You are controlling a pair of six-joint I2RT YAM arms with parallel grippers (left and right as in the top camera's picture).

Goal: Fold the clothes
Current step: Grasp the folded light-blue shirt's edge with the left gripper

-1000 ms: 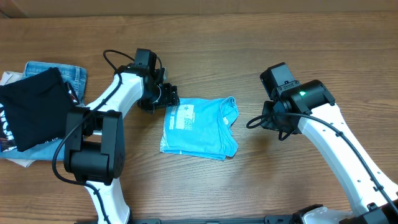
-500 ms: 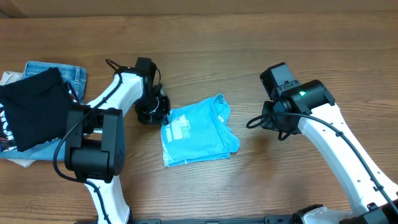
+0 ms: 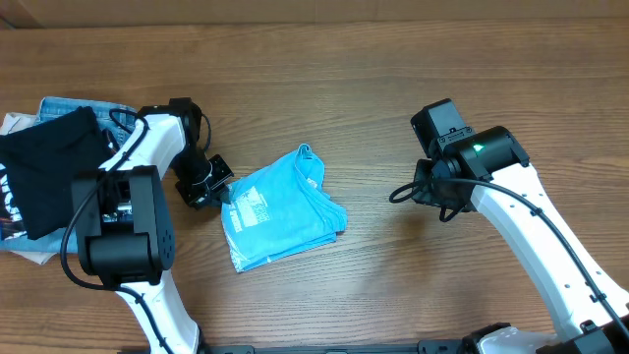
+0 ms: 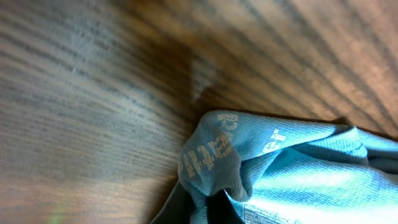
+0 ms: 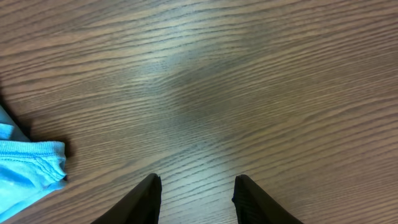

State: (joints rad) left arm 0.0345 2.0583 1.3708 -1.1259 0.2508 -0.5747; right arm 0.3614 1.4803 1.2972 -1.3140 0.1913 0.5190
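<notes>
On the wooden table (image 3: 344, 88), the left gripper (image 3: 216, 189) clamps the folded blue T-shirt (image 3: 280, 211)'s edge while the right gripper (image 5: 197, 184) hovers nearby, fingers apart and empty.

The left arm (image 3: 147, 147) rises from its base at the near left edge, runs away from the base, then bends back at the wrist, so that the left gripper (image 3: 204, 183) sits low over the table (image 3: 393, 59) and points toward its middle. Its jaws are closed tight, pinching a corner of the light-blue T-shirt (image 4: 249, 155). The right arm (image 3: 531, 231) slants from the near right corner up and inward, a green light glowing on its wrist link. The right gripper (image 5: 198, 180) hangs above the wood, its two dark fingers (image 5: 149, 193) partly apart with nothing between them.
</notes>
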